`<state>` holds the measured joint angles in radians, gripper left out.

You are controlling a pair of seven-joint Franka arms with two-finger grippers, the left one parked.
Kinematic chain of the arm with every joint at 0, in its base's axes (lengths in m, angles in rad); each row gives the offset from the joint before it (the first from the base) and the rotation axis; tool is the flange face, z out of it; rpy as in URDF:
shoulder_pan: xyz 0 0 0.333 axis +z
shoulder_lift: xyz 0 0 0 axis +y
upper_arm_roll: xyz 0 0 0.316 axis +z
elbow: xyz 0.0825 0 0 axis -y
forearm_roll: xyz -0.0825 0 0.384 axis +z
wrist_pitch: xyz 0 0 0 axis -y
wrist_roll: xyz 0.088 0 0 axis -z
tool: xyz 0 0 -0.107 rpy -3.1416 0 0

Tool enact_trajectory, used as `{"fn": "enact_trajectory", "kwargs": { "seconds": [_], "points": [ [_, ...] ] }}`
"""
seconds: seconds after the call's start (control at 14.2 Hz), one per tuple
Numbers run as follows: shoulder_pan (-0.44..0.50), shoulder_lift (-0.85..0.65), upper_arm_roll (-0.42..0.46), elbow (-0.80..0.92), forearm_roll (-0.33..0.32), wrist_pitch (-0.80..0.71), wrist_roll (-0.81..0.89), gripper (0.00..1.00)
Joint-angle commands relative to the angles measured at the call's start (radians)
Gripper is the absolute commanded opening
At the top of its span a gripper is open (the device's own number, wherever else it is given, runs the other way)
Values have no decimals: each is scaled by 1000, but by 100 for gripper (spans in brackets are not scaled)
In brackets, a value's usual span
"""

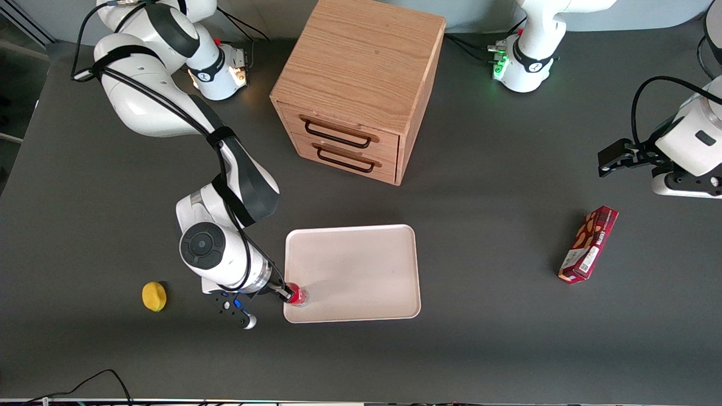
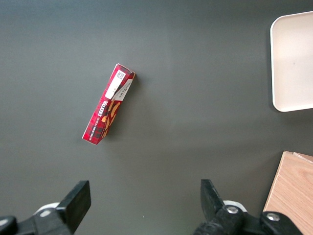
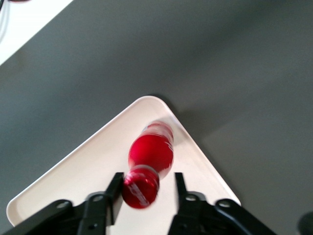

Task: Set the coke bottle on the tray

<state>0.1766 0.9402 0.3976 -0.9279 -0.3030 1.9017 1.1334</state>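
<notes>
One coke bottle stands in a corner of the single tray, the corner nearest the front camera on the working arm's side. The gripper hovers over it, its two fingers spread apart either side of the red cap without pinching it. On the tabletop also sit one wooden cabinet with two drawers, one red snack box and one yellow ball.

My right arm reaches out low over the table, elbow bent, wrist turned downward. My gripper hangs at the end of it, toward the front camera, its two black fingers spread a little, one on each side of the bottle's cap without visibly pressing on it
</notes>
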Motion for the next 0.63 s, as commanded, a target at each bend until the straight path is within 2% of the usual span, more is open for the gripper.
{"fn": "enact_trajectory", "kwargs": {
  "seconds": [0.0,0.35,0.49,0.56],
  "points": [
    [-12,-23,30,37,-31,-83,3,100],
    [-152,-375,105,-32,-16,-484,-320,100],
    [-225,-543,93,-145,95,-573,-441,100],
    [-244,-629,46,-220,143,-590,-508,100]
  ]
}}
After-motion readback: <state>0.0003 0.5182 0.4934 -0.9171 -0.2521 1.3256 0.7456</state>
